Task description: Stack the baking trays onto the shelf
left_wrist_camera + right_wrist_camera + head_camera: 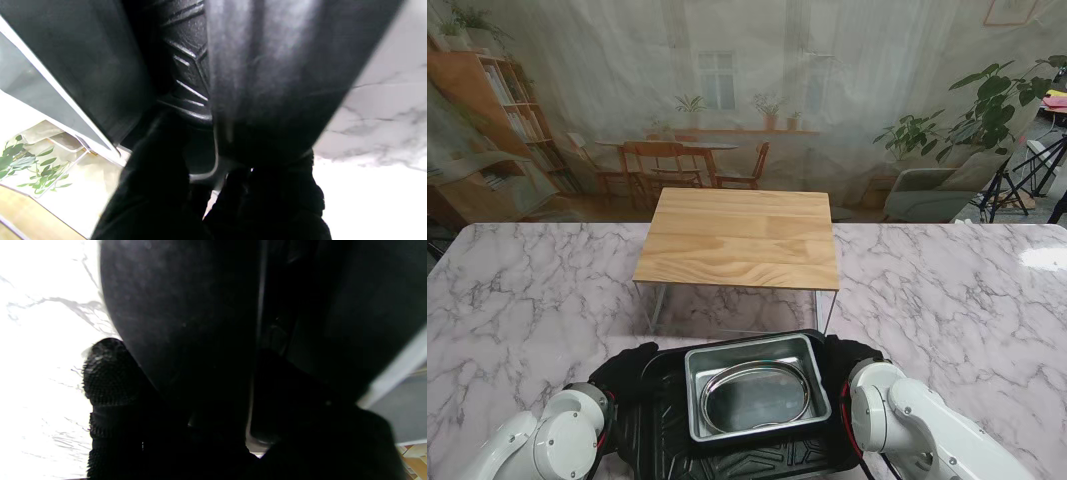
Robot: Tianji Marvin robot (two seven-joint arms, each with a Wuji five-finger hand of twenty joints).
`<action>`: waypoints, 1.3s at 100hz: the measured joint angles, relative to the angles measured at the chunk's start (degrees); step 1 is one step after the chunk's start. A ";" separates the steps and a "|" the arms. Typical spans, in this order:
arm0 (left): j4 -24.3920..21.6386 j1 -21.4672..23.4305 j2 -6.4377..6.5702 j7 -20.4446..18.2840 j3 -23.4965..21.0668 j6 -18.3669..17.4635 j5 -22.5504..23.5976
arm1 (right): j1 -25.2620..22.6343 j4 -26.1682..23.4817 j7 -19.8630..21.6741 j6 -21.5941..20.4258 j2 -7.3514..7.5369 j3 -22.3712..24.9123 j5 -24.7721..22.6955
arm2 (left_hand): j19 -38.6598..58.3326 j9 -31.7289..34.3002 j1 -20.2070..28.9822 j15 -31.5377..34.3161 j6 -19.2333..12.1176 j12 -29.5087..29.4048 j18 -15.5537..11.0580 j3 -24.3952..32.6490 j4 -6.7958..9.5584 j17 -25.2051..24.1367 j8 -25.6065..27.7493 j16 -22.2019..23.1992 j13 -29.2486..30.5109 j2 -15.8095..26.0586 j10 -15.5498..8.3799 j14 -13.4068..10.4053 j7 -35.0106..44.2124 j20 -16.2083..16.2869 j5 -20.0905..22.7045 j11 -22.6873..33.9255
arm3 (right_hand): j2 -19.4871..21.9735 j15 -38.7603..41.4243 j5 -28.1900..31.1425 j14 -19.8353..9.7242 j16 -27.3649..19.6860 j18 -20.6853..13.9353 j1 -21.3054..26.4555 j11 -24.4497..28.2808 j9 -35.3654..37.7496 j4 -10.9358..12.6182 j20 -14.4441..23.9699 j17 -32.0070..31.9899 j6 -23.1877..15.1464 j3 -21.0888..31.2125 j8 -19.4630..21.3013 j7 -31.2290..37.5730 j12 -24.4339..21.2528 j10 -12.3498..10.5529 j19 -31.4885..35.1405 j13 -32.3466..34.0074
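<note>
A black baking tray (667, 440) with a ribbed floor sits at the near edge of the marble table (517, 300), right in front of me between the 2 arms. Inside it rests a smaller silver rectangular tray (757, 388), and inside that lies a round metal pan (755, 395), so 3 pieces are nested together. The stack lies just nearer to me than the wooden shelf (742, 238), a pale plank top on thin metal legs, which stands at the middle of the table with its top bare.

The left hand (627, 368), in a black glove, is closing on the left far corner of the black tray. In the left wrist view the fingers (156, 180) curl over the tray's rolled rim (213, 156), with the ribbed floor and the silver tray's wall visible beyond them; the hand is not yet clamped on the rim. The left forearm (547, 445) rises from the bottom left corner, its white wrist joint close beside the tray's left side.

The right hand (852, 355), also gloved in black, holds the right far corner of the same tray. In the right wrist view 1 textured finger (110, 380) lies against the outside of the dark tray wall and another wraps the inner side of the rim, pinching it. The right forearm (927, 430) comes in from the bottom right corner, mirroring the left.
</note>
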 measured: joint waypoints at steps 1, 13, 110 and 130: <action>0.08 -0.09 0.02 0.06 0.14 0.04 0.00 | 0.02 0.00 0.01 0.00 0.00 -0.02 0.01 | 0.20 0.64 0.58 0.29 -0.37 0.05 -0.08 1.07 0.02 0.53 0.21 0.09 0.59 0.02 -0.42 -0.18 0.00 0.00 0.24 0.11 | 0.00 0.00 0.01 0.02 0.00 0.00 0.00 0.00 0.00 0.00 0.00 0.00 0.00 0.02 0.00 0.00 0.05 0.00 0.00 0.00; 1.34 -1.18 -0.01 3.00 1.87 0.67 -0.50 | 0.23 0.06 0.09 0.18 0.02 -0.23 0.08 | 2.86 6.60 2.26 1.04 -5.50 0.65 -0.67 18.38 -2.08 5.96 1.80 5.50 7.18 -0.69 -2.59 -1.83 3.68 -0.06 3.38 2.87 | -0.50 0.00 0.22 0.16 0.01 0.02 0.02 0.56 0.94 -0.54 -0.06 0.31 0.00 0.45 0.00 0.10 0.26 0.00 0.57 0.06; 12.68 -12.06 -2.51 13.75 9.19 2.24 4.55 | -1.14 -0.21 -2.80 -0.45 -0.58 0.67 2.82 | 5.68 20.87 3.49 3.02 -11.50 1.38 -1.09 8.72 -3.65 9.92 1.27 2.13 11.50 1.22 -5.94 -2.91 14.87 -2.23 13.53 0.09 | 1.13 0.36 2.25 -0.68 0.65 0.09 -0.71 1.21 3.12 -1.20 -0.50 0.64 0.84 -6.12 -1.46 0.14 0.16 0.06 2.32 1.59; 8.90 -9.12 -2.69 12.29 5.30 1.42 1.80 | -1.25 -0.33 -3.05 0.00 -0.66 0.51 2.85 | 2.36 7.61 -5.24 0.47 -4.57 -3.31 0.83 -5.27 -2.75 0.84 -1.22 -0.16 1.22 5.86 -1.74 0.59 5.88 -1.49 5.84 -1.11 | 1.76 0.36 2.25 -0.68 0.65 0.19 -0.68 1.22 3.12 -1.20 -0.50 0.65 0.84 -6.10 -1.50 0.12 -0.03 0.07 2.32 1.60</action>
